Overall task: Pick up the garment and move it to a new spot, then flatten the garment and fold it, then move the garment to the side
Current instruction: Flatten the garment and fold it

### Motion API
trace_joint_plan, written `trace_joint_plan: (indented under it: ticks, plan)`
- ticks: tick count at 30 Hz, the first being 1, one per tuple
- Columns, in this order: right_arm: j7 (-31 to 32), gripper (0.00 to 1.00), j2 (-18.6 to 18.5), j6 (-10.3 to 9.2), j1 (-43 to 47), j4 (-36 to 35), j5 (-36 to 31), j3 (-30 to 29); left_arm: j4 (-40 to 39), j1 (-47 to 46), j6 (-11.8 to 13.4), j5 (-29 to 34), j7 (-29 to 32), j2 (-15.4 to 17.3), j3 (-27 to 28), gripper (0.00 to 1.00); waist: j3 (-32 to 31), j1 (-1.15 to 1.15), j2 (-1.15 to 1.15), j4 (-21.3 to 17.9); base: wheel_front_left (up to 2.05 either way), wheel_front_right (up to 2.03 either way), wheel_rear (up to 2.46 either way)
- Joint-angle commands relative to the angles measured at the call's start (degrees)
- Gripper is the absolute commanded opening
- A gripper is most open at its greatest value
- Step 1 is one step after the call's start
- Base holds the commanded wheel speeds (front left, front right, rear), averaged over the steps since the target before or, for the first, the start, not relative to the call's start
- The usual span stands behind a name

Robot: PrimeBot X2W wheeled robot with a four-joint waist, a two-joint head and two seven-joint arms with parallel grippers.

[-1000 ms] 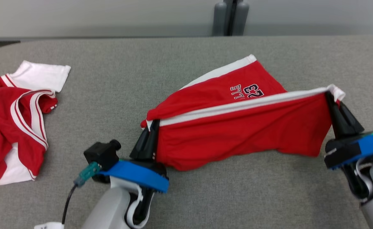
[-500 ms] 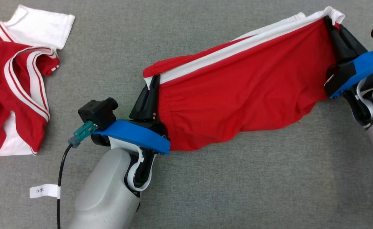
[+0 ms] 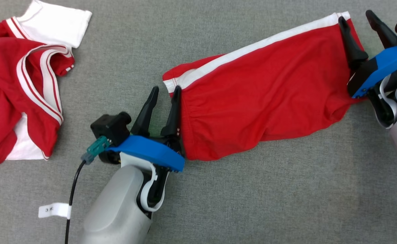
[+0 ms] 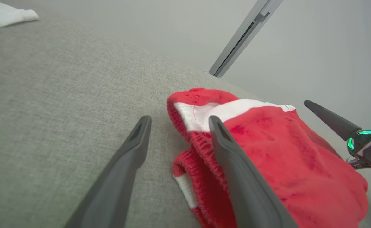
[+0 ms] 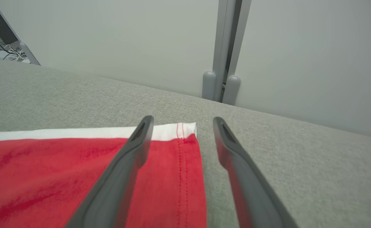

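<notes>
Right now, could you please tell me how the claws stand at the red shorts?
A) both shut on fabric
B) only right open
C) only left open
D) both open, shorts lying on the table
D: the left claw and right claw both stand spread apart, with the red shorts lying on the grey table.

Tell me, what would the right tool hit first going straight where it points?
The right tool likely faces only bare table beyond the shorts, then the grey post; depth is unclear.

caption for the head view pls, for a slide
Red shorts lying on the grey table, left gripper and right gripper open at opposite ends, red-and-white shirt nearby
</notes>
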Motion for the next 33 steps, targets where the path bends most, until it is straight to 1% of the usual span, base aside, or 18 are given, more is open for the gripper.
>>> trace_joint_plan:
  ticks: [1, 2, 5, 8, 13, 14, 16, 18, 21, 27, 31, 33]
  plan:
    - [-0.6, 1.0, 0.4, -0.02, 0.7, 1.2, 1.1, 0.8, 0.0, 2.0, 1.2, 0.9, 0.1, 0.1, 1.0, 1.0, -1.2, -0.01, 0.0, -0.3, 0.0, 0.0, 0.0]
    - [-0.6, 1.0, 0.4, -0.02, 0.7, 1.2, 1.1, 0.8, 0.0, 2.0, 1.2, 0.9, 0.1, 0.1, 1.0, 1.0, -1.2, -0.01, 0.0, -0.3, 0.0, 0.0, 0.0]
    - [0.3, 1.0, 0.3, -0.02, 2.0, 3.4, 2.1, 2.1, -0.6, 3.9, 2.5, 2.3, 0.1, 0.1, 2.0, 1.0, -2.3, -0.01, 0.0, -0.1, 0.0, 0.0, 0.0]
    - [2.6, 1.0, -0.1, -0.02, 2.7, 6.1, 2.9, 3.1, -1.2, 5.8, 3.0, 3.1, 0.1, 0.1, 2.9, 1.0, -3.0, -0.01, 0.0, 0.3, 0.0, 0.0, 0.0]
    - [8.4, 1.0, 0.9, -0.02, 5.2, 10.2, 4.4, 5.3, -1.6, 8.1, 3.1, 3.4, 0.1, 0.1, 3.9, 1.0, -3.8, -0.01, 0.0, 0.8, 0.0, 0.0, 0.0]
    - [9.7, 0.89, 1.3, 0.0, 6.3, 10.6, 4.9, 5.9, -1.6, 8.4, 3.0, 3.6, 0.1, 0.1, 4.1, 1.0, -3.9, -0.01, 0.0, 0.9, 0.0, 0.0, 0.0]
    - [11.8, 0.0, 1.8, 0.07, 8.2, 10.2, 6.0, 7.2, -1.4, 9.0, 3.3, 3.9, 0.1, 0.1, 4.7, 1.0, -4.4, -0.01, 0.0, 0.9, 0.0, 0.0, 0.0]
    - [12.8, 0.0, 1.8, 0.08, 9.5, 9.2, 7.3, 8.4, -1.4, 9.5, 3.6, 4.4, 0.1, 0.1, 5.4, 1.0, -5.2, -0.01, 0.0, 0.8, 0.0, 0.0, 0.0]
    - [10.1, 0.0, 0.9, 0.05, 10.1, 7.7, 9.7, 7.8, -1.1, 10.6, 3.8, 5.4, 0.1, 0.1, 6.3, 1.0, -6.9, -0.01, 0.0, 0.4, 0.0, 0.0, 0.0]
    - [3.9, 0.0, 0.8, -0.01, 13.7, 6.9, 14.9, 5.5, 0.4, 14.1, 3.2, 7.7, 0.1, 0.1, 8.6, 1.0, -13.3, -0.01, 0.0, -1.4, 0.0, 0.0, 0.0]
    - [2.4, 0.0, 0.4, -0.01, 18.0, 6.2, 17.6, 5.1, 1.5, 17.5, 2.7, 9.4, 0.1, 0.1, 9.9, 1.0, -17.8, -0.01, 0.0, -2.7, 0.0, 0.0, 0.0]
    - [2.2, 0.0, -0.5, -0.01, 19.8, 5.9, 18.8, 5.2, 1.6, 18.7, 2.4, 10.3, 0.1, 0.1, 10.3, 1.0, -19.1, -0.01, 0.0, -3.0, 0.0, 0.0, 0.0]
